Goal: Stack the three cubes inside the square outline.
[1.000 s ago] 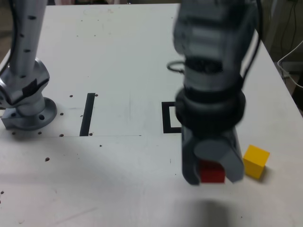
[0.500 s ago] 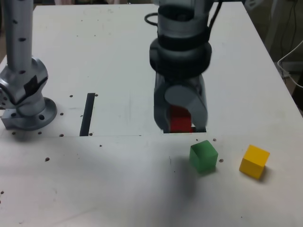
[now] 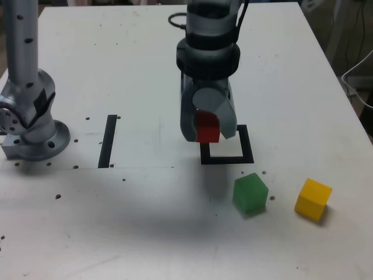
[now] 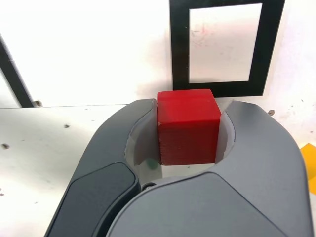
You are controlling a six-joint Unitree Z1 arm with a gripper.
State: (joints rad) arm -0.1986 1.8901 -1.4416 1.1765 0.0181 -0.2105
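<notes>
since the stack has to start inside the square outline (image 3: 227, 159), the red cube (image 3: 207, 127) is kept clamped in the gripper (image 3: 207, 125) just above the outline's far-left corner, while the green cube (image 3: 250, 193) and yellow cube (image 3: 313, 199) are left waiting to the front right of the outline.

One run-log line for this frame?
pincer: shut on red cube | beside square outline, unfilled | green cube, yellow cube: on table

Even overhead light; the white worktop (image 3: 116, 70) glares pale, soft shadows underneath the arm, both views reasonably sharp.
</notes>
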